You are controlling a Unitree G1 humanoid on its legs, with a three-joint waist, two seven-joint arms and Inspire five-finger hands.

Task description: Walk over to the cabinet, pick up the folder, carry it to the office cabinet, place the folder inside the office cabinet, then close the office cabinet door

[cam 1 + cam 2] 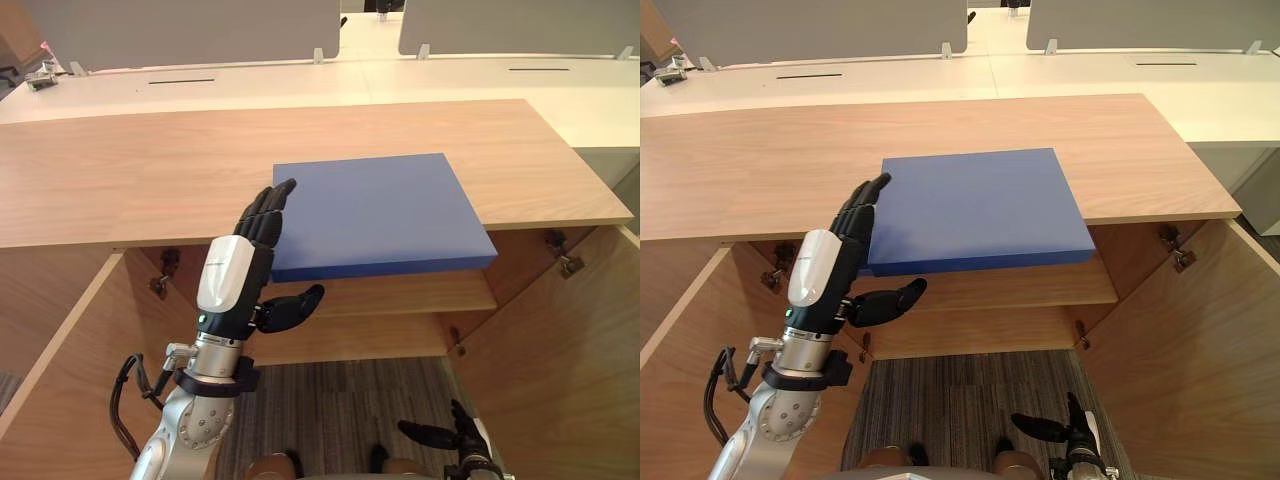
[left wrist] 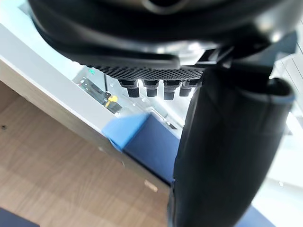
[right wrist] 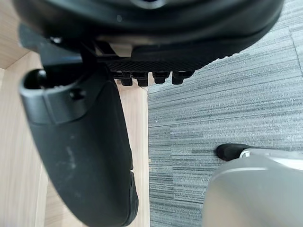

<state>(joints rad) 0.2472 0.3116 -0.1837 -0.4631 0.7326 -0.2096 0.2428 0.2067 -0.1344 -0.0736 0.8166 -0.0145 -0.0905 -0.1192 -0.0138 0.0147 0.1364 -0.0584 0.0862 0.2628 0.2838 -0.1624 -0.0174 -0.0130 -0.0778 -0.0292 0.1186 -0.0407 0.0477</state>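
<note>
A wooden cabinet top (image 1: 130, 170) stood before white desks (image 1: 300, 80), its left door (image 1: 60, 350) and right door (image 1: 560, 350) swung open over grey carpet (image 1: 340, 400). A blue folder (image 1: 375, 210) lay flat on the top, overhanging an inner shelf (image 1: 400, 293). The left hand (image 1: 245, 270) stood upright at the folder's left edge, fingers straight, thumb spread below, perhaps touching it, gripping nothing. The right hand (image 1: 455, 432) hung low, relaxed and empty.

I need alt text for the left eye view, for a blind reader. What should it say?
The open left robot hand is at the left edge of a blue folder that overhangs a wooden cabinet top. Both cabinet doors stand open; the right robot hand hangs low.
</note>
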